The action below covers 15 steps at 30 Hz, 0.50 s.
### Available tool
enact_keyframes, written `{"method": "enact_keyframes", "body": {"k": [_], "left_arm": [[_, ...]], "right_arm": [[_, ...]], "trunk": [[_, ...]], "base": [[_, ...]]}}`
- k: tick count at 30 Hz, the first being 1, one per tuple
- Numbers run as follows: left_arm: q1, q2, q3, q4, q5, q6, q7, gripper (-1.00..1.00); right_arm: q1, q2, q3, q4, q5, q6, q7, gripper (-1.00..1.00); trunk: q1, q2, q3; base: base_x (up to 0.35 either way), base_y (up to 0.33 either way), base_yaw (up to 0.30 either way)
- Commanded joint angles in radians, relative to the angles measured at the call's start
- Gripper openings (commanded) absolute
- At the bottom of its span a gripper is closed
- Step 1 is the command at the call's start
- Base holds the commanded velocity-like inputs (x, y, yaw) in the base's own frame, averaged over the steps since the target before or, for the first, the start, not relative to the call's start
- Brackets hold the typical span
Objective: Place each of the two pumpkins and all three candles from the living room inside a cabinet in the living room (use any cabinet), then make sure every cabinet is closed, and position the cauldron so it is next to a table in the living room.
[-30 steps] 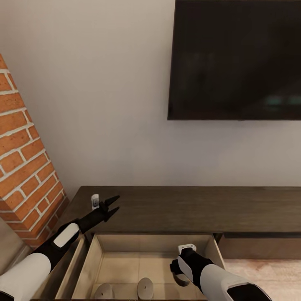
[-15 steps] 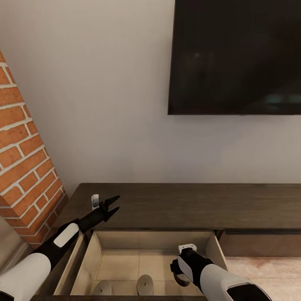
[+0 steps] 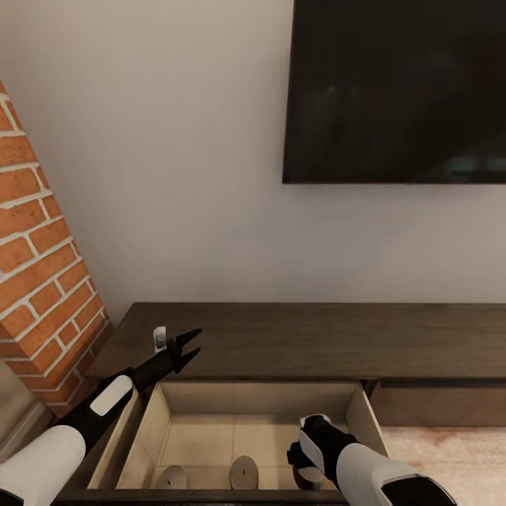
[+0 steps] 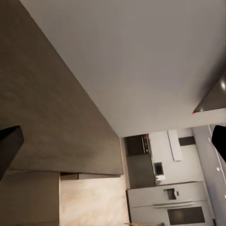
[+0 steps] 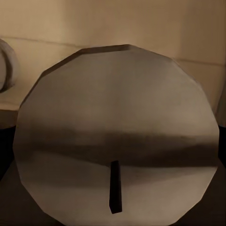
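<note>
Grey-olive candles lie in the pale beige open drawer (image 3: 362,414) of the dark wood-grain cabinet (image 3: 316,341): 2 of them, one candle (image 3: 172,478) and a second candle (image 3: 244,471), rest on the drawer floor near its front edge, apart from each other. In the right wrist view a third candle (image 5: 117,136) sits very close to the camera, its round end and dark wick facing the lens. The right gripper (image 3: 309,460) reaches down into the drawer's right part; I cannot tell how its jaws stand. The left gripper (image 3: 191,348) hovers over the cabinet top near its left end, jaws spread and holding nothing. The small white piece just behind it is part of my left wrist. A dark TV (image 3: 393,91) hangs above, and a brick column (image 3: 42,281) stands to the left.
</note>
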Motion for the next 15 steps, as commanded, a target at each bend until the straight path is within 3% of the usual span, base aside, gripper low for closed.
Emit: {"method": "enact_keyframes", "body": {"k": [1, 12, 15], "left_arm": [[0.000, 0.000, 0.000, 0.000, 0.000, 0.000, 0.000, 1.00], [0.000, 0.000, 0.000, 0.000, 0.000, 0.001, 0.000, 1.00], [0.000, 0.000, 0.000, 0.000, 0.000, 0.001, 0.000, 1.00]], "right_arm": [[-0.003, 0.000, 0.000, -0.001, 0.000, 0.002, 0.000, -1.00], [-0.007, 0.000, -0.001, -0.002, 0.005, -0.006, -0.002, -1.00], [-0.007, 0.000, -0.002, 0.001, 0.004, -0.079, -0.003, -1.00]], "trunk": [[0.004, -0.007, -0.003], [0.046, -0.084, -0.038], [0.058, -0.105, -0.047]], "base": [[0.000, 0.000, 0.000], [0.000, 0.000, 0.000], [0.000, 0.000, 0.000]]}}
